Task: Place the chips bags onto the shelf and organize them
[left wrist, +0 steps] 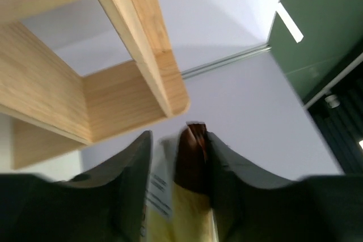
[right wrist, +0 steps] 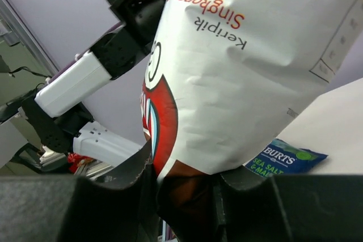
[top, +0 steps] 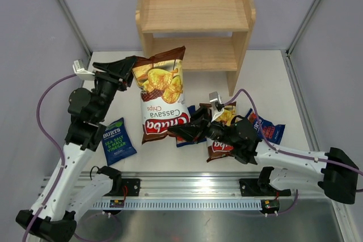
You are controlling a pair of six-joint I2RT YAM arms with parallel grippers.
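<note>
A large brown Chuba Cassava Chips bag (top: 161, 92) is held off the table in front of the wooden shelf (top: 195, 21). My left gripper (top: 129, 73) is opening at its upper left edge; in the left wrist view the bag edge (left wrist: 190, 162) sits between the fingers of the left gripper (left wrist: 178, 140). My right gripper (top: 180, 132) is shut on the bag's lower end; the right wrist view shows the bag (right wrist: 244, 55) pinched in the right gripper (right wrist: 184, 168). A second Chuba bag (top: 222, 143) lies partly under the right arm.
A blue Burts bag (top: 116, 140) lies at the near left and also shows in the right wrist view (right wrist: 286, 160). Another Burts bag (top: 267, 127) lies at the right, and a third (top: 190, 138) is mostly hidden under the right gripper. The shelf's tiers (left wrist: 85, 83) are bare.
</note>
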